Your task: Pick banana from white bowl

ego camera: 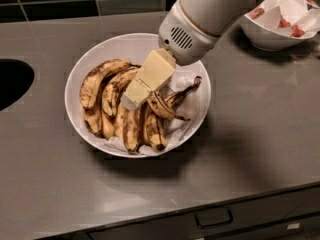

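gripper (133, 98): low over middle of white bowl (75, 76), tip at the bunch, contact unclear | banana (166, 109): arched, just right of gripper tip, on crumpled paper (191, 100) | other bananas (106, 103): left half of bowl | smaller bowl (265, 36): far right | counter (250, 149): grey
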Controlling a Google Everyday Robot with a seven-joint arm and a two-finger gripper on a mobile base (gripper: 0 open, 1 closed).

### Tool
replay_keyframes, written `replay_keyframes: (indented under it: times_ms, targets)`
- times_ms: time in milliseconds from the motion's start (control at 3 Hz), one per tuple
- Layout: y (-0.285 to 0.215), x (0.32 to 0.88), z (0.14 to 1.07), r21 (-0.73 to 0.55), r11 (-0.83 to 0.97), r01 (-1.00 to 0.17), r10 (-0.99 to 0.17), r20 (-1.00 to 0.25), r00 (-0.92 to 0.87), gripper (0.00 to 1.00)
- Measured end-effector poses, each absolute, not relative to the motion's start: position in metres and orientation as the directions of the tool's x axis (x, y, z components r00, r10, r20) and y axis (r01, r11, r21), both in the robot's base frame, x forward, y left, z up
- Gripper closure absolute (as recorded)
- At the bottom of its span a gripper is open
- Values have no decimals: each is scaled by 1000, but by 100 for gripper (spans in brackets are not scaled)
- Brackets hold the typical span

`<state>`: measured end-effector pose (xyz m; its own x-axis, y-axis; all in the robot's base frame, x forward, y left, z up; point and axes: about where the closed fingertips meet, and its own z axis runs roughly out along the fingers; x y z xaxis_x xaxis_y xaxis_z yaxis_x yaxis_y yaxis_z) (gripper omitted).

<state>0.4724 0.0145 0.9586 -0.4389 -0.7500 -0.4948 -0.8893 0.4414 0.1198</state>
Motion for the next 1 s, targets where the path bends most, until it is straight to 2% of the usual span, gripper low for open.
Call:
replay_keyframes:
  times_ms: [667,1000]
  targets:
    - [7,467,945,85,580,-810,-719,-414,-558,0]
    - [2,468,935,100,618,-780,-686,-416,-597,0]
